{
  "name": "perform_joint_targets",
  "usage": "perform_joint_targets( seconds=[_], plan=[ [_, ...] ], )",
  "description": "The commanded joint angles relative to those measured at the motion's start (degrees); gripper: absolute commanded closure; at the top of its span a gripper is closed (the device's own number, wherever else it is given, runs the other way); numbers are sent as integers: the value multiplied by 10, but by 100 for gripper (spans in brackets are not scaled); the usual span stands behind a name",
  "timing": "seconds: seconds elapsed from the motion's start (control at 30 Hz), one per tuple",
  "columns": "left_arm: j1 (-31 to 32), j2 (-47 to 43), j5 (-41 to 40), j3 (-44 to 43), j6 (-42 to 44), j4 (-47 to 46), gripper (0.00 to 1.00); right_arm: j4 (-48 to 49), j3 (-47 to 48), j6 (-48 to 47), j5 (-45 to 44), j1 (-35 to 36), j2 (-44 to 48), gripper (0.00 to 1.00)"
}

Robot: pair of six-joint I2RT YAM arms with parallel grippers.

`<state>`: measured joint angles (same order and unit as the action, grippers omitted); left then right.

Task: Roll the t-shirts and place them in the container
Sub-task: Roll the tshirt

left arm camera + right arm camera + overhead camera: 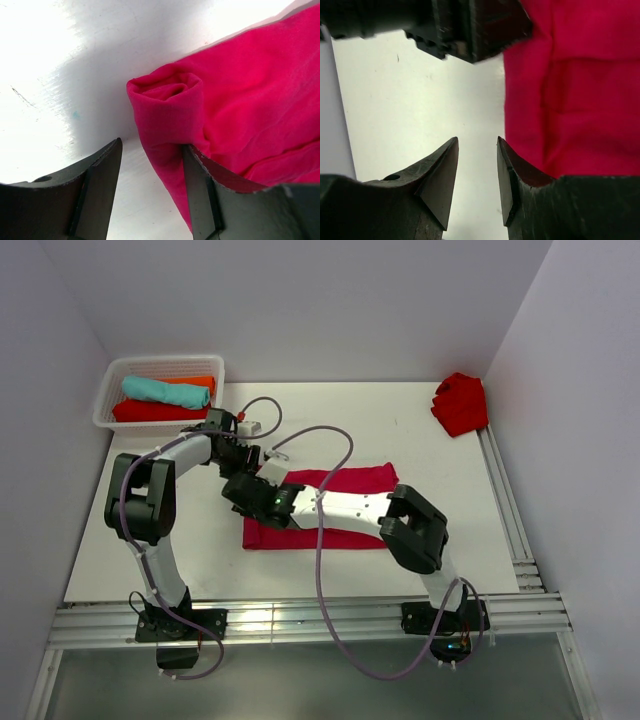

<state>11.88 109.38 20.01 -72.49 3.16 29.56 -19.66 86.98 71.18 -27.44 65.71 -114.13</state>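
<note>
Crimson tee lies mid-desk, folded into a long flat strip running left to right. Both arms are at its left end.

From the left wrist I see a small tight curl at that end of the strip, about one turn, and the rest is flat. Left fingers are spread and straddle the cloth edge below the curl: one over bare desk, the other on the cloth. Not pinching anything as far as I can tell.

Right fingers are spread too, with only bare desk between them. The tee's edge is just beside one finger, nothing held.

Basket, far-left corner, holds a teal roll, an orange roll and a red roll. I count those three as done.

Scarlet tee sits crumpled at the far-right corner, well apart from the arms, neither flattened nor folded.

My read: three done, the crimson one barely begun. Left to do:
- Roll nearly the whole strip.
- Probably put it in the basket.
- Do the scarlet one from scratch.
</note>
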Motion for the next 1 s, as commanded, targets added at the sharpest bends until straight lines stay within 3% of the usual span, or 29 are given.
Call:
perform_joint_targets(
  seconds=[0.0, 0.23, 0.97],
  plan=[
    [5, 9, -27, -19, -4, -3, 43, -85, 65, -45, -47, 2, -41, 56],
    [7, 7, -25, -23, -2, 2, 42, -131, 145, -53, -49, 1, -109, 55],
    [9, 8, -15, -55, -1, 18, 38, -173, 185, -68, -45, 9, -161, 48]
  ],
)
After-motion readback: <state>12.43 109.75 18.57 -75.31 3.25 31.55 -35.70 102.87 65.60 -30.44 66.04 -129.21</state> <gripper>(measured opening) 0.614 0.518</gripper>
